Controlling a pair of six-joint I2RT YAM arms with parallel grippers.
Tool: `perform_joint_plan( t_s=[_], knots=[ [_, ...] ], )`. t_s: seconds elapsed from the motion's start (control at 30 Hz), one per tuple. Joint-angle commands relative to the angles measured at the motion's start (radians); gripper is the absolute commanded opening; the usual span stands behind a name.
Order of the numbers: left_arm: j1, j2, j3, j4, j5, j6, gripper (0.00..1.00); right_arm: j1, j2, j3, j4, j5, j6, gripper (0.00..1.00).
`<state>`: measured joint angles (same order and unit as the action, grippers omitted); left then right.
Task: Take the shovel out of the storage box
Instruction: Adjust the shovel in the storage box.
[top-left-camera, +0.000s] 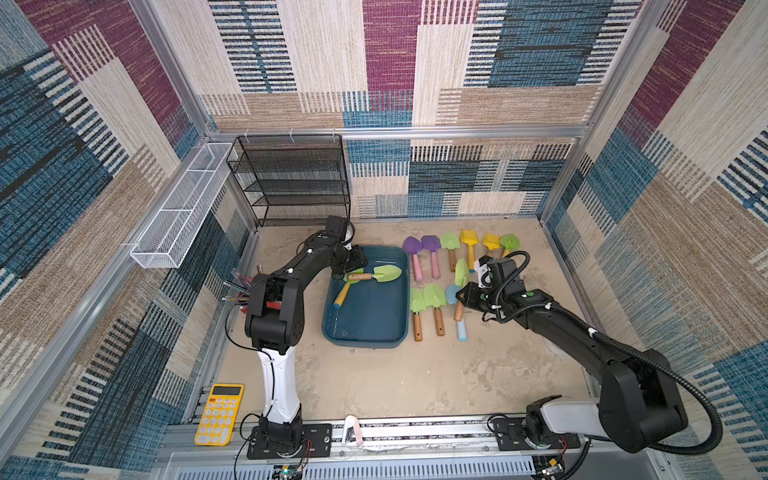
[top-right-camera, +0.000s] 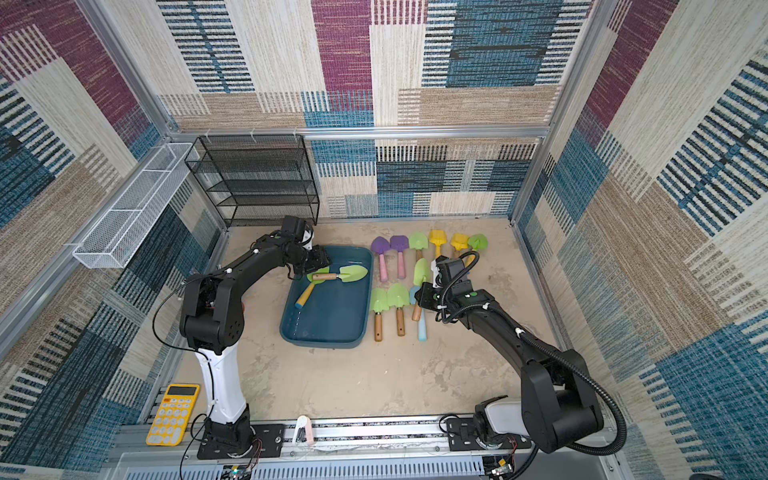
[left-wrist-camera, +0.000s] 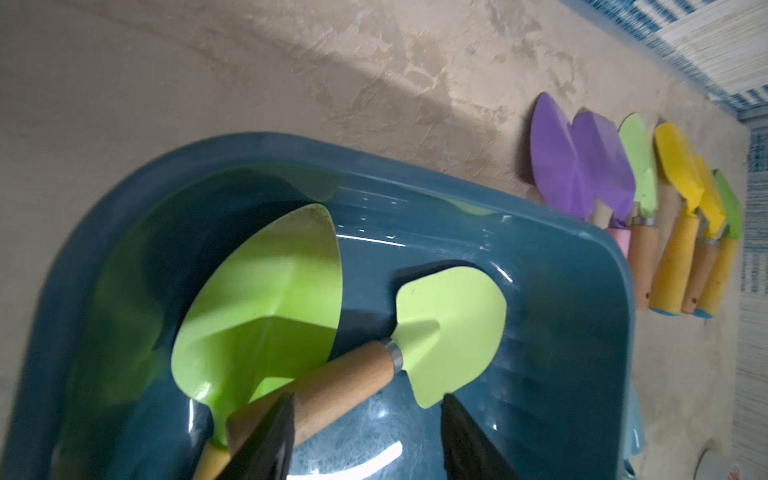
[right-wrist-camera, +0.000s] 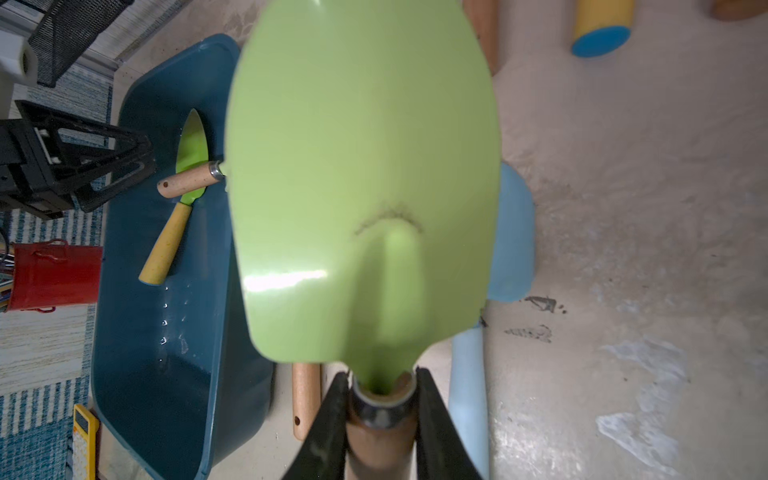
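The dark teal storage box (top-left-camera: 374, 320) (top-right-camera: 332, 322) sits mid-table. Two green-bladed shovels lie crossed in its far end: one with a wooden handle (top-left-camera: 376, 275) (left-wrist-camera: 449, 328) on top, one with a yellow handle (top-left-camera: 343, 293) (left-wrist-camera: 266, 307) beneath. My left gripper (top-left-camera: 351, 266) (left-wrist-camera: 368, 415) hovers open over the wooden handle, which runs against one finger. Right of the box, my right gripper (top-left-camera: 463, 293) (right-wrist-camera: 380, 386) is shut on the wooden handle of a third green shovel (top-left-camera: 461, 272) (right-wrist-camera: 365, 187), held above the table.
Several purple, green and yellow shovels (top-left-camera: 468, 239) lie in a far row right of the box, with two green ones (top-left-camera: 417, 303) and a light blue one (top-left-camera: 461, 328) nearer. A black wire rack (top-left-camera: 291, 178), white wire basket (top-left-camera: 178, 208), red pen cup (right-wrist-camera: 54, 274) and yellow calculator (top-left-camera: 218, 413) line the left side.
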<state>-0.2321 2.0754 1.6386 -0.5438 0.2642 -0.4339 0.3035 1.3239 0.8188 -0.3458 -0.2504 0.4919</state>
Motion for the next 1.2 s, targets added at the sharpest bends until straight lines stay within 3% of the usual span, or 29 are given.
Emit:
perform_joint_plan(
  t_s=[0.0,0.3,0.63,0.93,1.17],
  knots=[
    [-0.001,0.035,0.036,-0.038,-0.032,0.054,0.59,-0.001,-0.016,-0.014,0.004,0.040,-0.010,0.18],
    [-0.024,0.060,0.025,-0.092,-0.017,0.070,0.59,-0.002,-0.042,-0.048,-0.021,0.096,-0.009,0.19],
    [-0.120,-0.030,-0.103,-0.101,-0.109,0.096,0.58,-0.007,-0.039,-0.046,-0.058,0.190,-0.019,0.19],
    [-0.175,-0.019,-0.059,-0.223,-0.257,0.147,0.55,-0.012,0.019,-0.024,-0.082,0.282,-0.041,0.19],
    [-0.210,-0.023,-0.074,-0.229,-0.255,0.146,0.54,-0.012,0.082,-0.038,-0.078,0.367,-0.064,0.19]
  ],
)
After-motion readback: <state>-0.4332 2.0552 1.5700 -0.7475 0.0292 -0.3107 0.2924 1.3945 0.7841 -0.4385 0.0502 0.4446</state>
